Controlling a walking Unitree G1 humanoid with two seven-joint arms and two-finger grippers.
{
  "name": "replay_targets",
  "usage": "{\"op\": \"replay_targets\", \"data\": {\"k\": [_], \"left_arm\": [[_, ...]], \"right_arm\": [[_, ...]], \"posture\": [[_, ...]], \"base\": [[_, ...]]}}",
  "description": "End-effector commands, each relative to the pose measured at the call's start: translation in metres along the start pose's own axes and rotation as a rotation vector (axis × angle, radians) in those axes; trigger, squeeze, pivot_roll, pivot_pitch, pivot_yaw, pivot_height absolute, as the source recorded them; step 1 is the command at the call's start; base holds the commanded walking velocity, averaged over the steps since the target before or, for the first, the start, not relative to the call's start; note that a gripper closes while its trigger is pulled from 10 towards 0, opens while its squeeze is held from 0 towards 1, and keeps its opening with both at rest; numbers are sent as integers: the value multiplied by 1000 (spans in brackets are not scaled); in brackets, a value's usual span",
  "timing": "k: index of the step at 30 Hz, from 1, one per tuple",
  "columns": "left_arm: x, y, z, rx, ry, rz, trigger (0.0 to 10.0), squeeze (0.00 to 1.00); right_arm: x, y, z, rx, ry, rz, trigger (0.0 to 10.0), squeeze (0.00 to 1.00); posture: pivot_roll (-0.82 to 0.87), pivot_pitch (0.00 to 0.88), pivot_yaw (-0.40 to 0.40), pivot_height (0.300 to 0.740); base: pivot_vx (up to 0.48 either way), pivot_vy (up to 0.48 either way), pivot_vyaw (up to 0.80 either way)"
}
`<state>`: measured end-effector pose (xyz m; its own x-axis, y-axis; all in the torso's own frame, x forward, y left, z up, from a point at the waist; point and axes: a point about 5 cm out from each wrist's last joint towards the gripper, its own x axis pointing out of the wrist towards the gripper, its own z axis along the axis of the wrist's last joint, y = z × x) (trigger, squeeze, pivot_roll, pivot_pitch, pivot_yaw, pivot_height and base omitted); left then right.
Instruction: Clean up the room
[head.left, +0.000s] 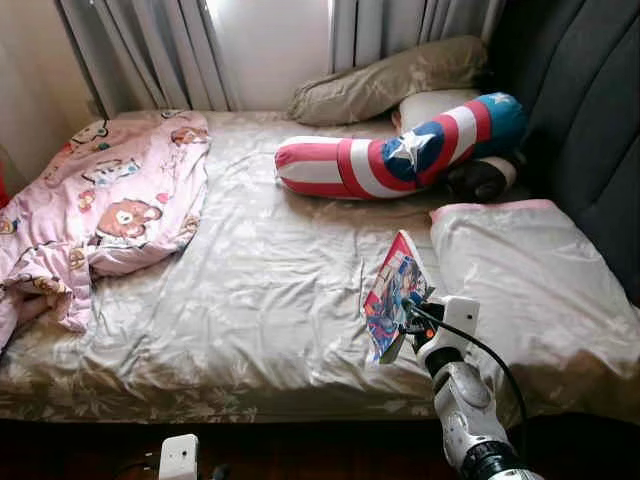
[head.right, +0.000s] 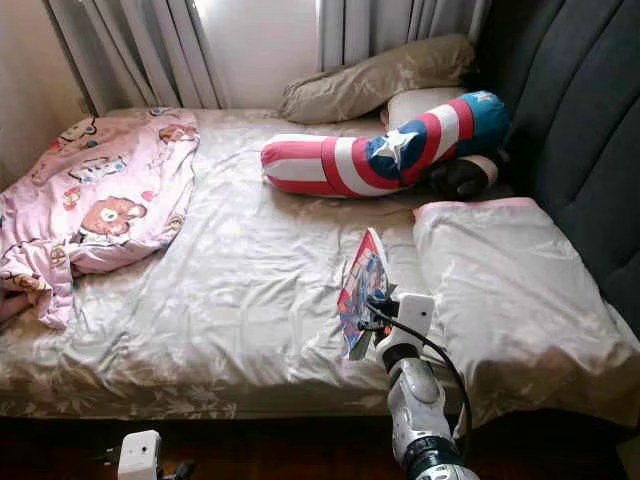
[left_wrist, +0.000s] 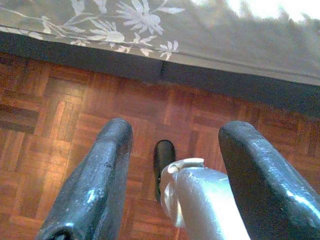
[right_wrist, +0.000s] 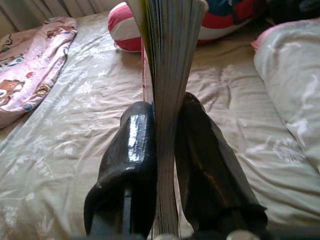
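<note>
My right gripper is shut on a thin colourful book, held upright over the bed's near right part, beside the pale pillow. In the right wrist view the book's page edges stand pinched between the two black fingers. A pink cartoon blanket lies crumpled on the bed's left side. My left gripper hangs open over the wooden floor by the bed's edge.
A red, white and blue star bolster and an olive pillow lie at the bed's head. Grey curtains hang behind. A dark headboard rises on the right. Parquet floor runs along the bed front.
</note>
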<state>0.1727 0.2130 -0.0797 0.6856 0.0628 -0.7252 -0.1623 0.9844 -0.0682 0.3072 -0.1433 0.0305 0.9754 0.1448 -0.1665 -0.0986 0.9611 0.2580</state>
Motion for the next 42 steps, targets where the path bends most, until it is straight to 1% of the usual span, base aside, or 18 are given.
{"op": "replay_targets", "data": {"k": [1,4,6,15,22,25,31,33,36,38,40,42], "left_arm": [[-1,4,-3,-1,14,10,10000,0],[-1,4,-3,-4,13,10,10000,0],[-1,4,-2,-4,11,9,10000,0],[0,4,1,-5,0,6,10000,0],[0,3,1,-4,-1,1,10000,0],[-1,3,0,-2,-1,0,10000,0],[-1,4,0,5,1,3,10000,0],[0,4,3,13,-18,1,10000,0],[0,4,4,13,-21,0,10000,0],[1,2,10,14,-54,-7,10000,0],[4,-2,23,-6,-115,-19,10000,0],[5,-4,30,-22,-152,-23,10000,0]], "right_arm": [[4,6,8,-17,-33,29,10000,0],[4,7,8,-22,-34,34,10000,0],[4,7,7,-2,-32,26,10000,0],[4,6,7,-6,-27,14,10000,0],[3,0,6,18,-21,-27,10000,0],[4,-2,5,20,-5,-45,10000,0],[4,-2,5,18,-8,-55,10000,0],[4,-3,7,13,-27,-58,10000,0],[4,-3,7,13,-27,-57,10000,0],[4,-2,7,15,-29,-54,10000,0],[4,0,7,13,-34,-39,10000,0],[4,2,8,11,-42,-23,10000,0]], "posture": [[71,0,7,740],[71,0,8,740],[72,0,8,740],[74,0,8,740],[77,0,8,740],[76,0,8,740],[77,0,9,740],[76,0,10,740],[76,0,10,740],[77,0,11,740],[76,0,11,740],[76,0,11,740]], "base": [[296,0,550],[312,0,800],[322,0,0],[333,0,0],[318,0,0],[0,0,0],[0,0,-602],[0,0,0],[0,0,0],[0,0,0],[0,0,0],[0,0,0]]}}
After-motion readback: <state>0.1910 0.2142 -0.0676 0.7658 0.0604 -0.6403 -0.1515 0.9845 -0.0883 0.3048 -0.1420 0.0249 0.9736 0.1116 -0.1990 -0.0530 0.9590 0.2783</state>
